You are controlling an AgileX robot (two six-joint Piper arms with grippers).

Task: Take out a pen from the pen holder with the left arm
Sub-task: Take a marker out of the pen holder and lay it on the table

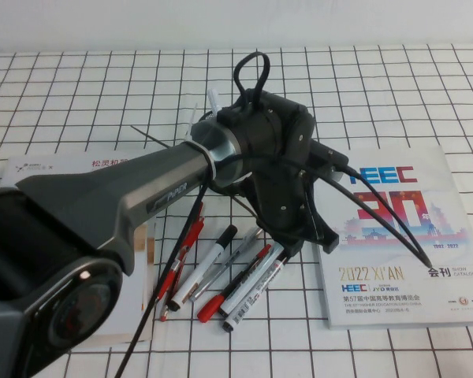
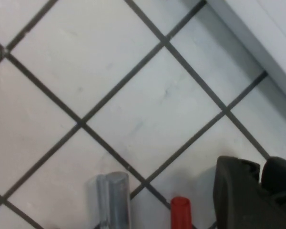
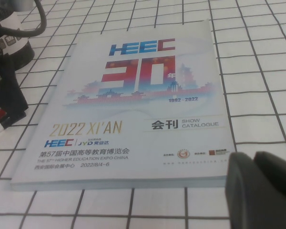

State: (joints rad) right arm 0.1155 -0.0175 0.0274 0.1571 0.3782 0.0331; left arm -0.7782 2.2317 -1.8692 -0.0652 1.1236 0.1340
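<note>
Roughly six plastic pens (image 1: 207, 266), two glossy booklets (image 1: 394, 236), gridded tabletop (image 1: 79, 87). Left claw (image 1: 296, 236) over pens, right claw (image 3: 262, 191) by right booklet. Cannot tell either grip.

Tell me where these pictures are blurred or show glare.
High view: even light, no glare; the left tool hangs over the pens. Left wrist view: the red pen is out of focus. Right wrist view: the right tool is blurred near the lens, by the sharp catalogue.

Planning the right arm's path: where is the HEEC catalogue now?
The HEEC catalogue lies flat on the right in the high view, beside the left gripper above the loose pens; the right gripper hangs by its robot-side edge.
</note>
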